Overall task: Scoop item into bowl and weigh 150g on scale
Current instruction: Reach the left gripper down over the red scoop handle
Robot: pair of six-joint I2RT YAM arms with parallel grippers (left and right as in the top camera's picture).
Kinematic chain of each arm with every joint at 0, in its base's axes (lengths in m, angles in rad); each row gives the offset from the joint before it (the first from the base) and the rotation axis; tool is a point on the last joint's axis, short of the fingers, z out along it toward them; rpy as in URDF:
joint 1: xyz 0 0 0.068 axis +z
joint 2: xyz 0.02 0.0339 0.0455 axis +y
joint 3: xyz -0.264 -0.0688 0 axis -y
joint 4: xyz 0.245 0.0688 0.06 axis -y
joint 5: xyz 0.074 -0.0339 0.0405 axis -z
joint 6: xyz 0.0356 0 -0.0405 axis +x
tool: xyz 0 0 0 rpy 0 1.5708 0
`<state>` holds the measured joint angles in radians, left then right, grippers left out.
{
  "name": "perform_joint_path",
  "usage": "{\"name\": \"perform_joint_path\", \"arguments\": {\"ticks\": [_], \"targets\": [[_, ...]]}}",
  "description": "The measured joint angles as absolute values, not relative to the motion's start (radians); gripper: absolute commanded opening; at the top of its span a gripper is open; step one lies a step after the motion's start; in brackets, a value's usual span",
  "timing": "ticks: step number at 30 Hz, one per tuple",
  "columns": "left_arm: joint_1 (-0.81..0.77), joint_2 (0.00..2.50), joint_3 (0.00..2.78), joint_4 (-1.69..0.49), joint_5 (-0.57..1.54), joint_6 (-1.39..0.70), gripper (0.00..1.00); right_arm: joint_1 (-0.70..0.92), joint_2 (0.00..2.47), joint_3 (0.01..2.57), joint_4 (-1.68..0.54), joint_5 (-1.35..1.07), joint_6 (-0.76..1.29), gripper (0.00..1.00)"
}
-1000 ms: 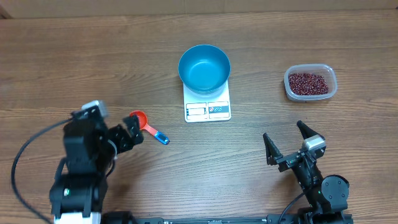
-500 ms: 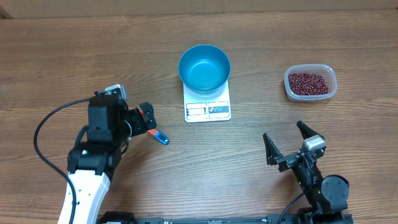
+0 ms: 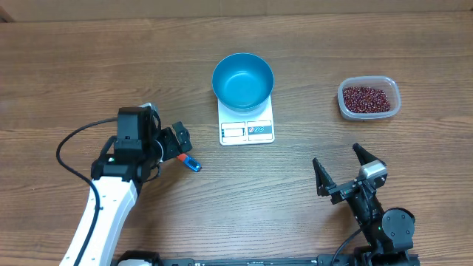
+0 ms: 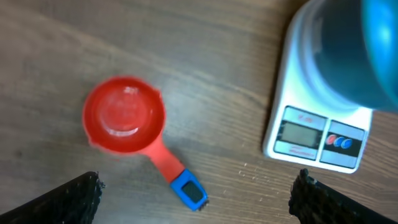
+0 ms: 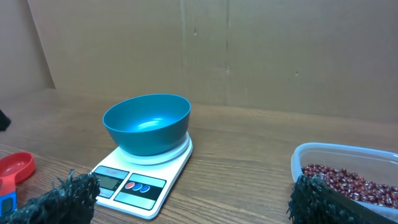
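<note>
Overhead: scale [image 3: 247,118] runs lengthwise top-to-bottom, display [image 3: 233,131] at lower end.

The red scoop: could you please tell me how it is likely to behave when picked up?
The red scoop looks like thin moulded plastic, so probably stiff and light. It sits empty and upright on the table, so it should not roll. Gripped by its narrow handle, the smooth plastic might pivot.

Even, soft light, faint shadows; bowl [image 4: 348,50] blurred in left wrist view.
</note>
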<state>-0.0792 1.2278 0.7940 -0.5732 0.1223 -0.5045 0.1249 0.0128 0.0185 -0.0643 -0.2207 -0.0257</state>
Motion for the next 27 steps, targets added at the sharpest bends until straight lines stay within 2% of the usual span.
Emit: {"name": "perform_joint_path", "arguments": {"ticks": [11, 19, 27], "targets": [[-0.152, 1.370, 0.804, -0.619, 0.038, -0.714, 1.00, 0.125, 0.013, 0.019, -0.065, -0.220, -0.026, 1.00], [-0.171, 1.546, 0.954, -0.727, -0.028, -0.787, 0.99, 0.125, 0.013, 0.019, -0.064, -0.220, -0.026, 1.00], [-0.171, 1.716, 1.083, -0.793, -0.039, -0.814, 0.91, 0.125, 0.013, 0.019, -0.064, -0.220, -0.025, 1.00]]}}
